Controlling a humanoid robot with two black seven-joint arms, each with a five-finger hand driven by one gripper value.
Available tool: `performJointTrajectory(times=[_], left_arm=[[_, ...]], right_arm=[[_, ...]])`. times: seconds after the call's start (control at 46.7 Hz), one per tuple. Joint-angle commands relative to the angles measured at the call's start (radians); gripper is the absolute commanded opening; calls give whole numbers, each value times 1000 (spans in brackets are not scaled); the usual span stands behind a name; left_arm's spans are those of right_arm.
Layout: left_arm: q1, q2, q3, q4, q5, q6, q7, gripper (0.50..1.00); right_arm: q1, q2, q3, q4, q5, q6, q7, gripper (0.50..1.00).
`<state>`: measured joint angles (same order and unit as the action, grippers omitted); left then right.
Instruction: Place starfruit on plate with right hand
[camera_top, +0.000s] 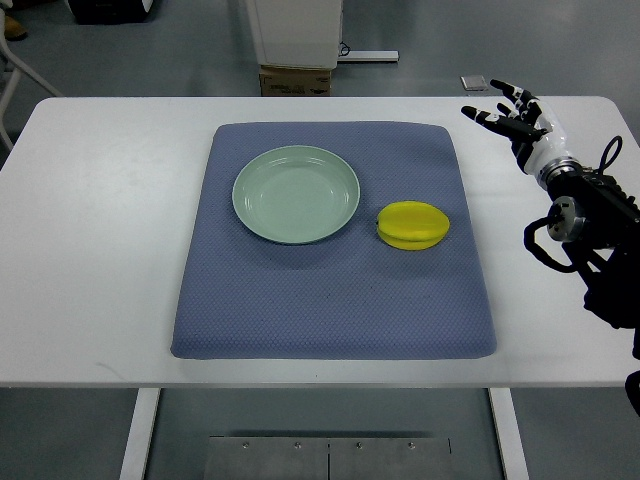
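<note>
A white table (100, 240) stands on a grey floor, seen steeply from above, with a blue-grey mat (330, 300) spread across its middle. At the far right of the table, the robot's right hand (515, 115) hovers with its black-tipped fingers (478, 116) spread wide and holding nothing; its dark arm enters from the right edge. The left arm does not show.

Left of the hand and nearer the camera, well apart from it, a yellow starfruit (412, 225) lies on the mat. Just beside the fruit, to its left and not touching it, sits a pale green plate (250, 190), with nothing on it.

The task appears to be at its very start: the fruit is not yet grasped. The next move likely calls for the hand to reach left and down over the starfruit, close around it, then carry it the short way onto the plate.
</note>
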<state>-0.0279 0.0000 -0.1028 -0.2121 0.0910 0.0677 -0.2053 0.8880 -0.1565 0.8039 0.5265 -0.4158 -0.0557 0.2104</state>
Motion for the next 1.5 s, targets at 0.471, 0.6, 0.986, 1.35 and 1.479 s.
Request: performJointTrajectory(times=[0.471, 0.6, 0.986, 1.35, 1.479], left_arm=[[0, 0, 6, 2, 1, -2, 0, 1000], [0, 0, 3, 2, 1, 0, 0, 1000], [0, 0, 3, 2, 1, 0, 0, 1000], [0, 0, 3, 2, 1, 0, 0, 1000], [0, 0, 3, 2, 1, 0, 0, 1000]], right_arm=[[0, -28, 1, -3, 0, 17, 7, 1000], [3, -29, 3, -3, 0, 19, 9, 1000], [8, -47, -72, 7, -1, 100, 14, 1000], [42, -169, -249, 30, -9, 324, 92, 1000], [78, -178, -350, 33, -15, 365, 136, 1000]])
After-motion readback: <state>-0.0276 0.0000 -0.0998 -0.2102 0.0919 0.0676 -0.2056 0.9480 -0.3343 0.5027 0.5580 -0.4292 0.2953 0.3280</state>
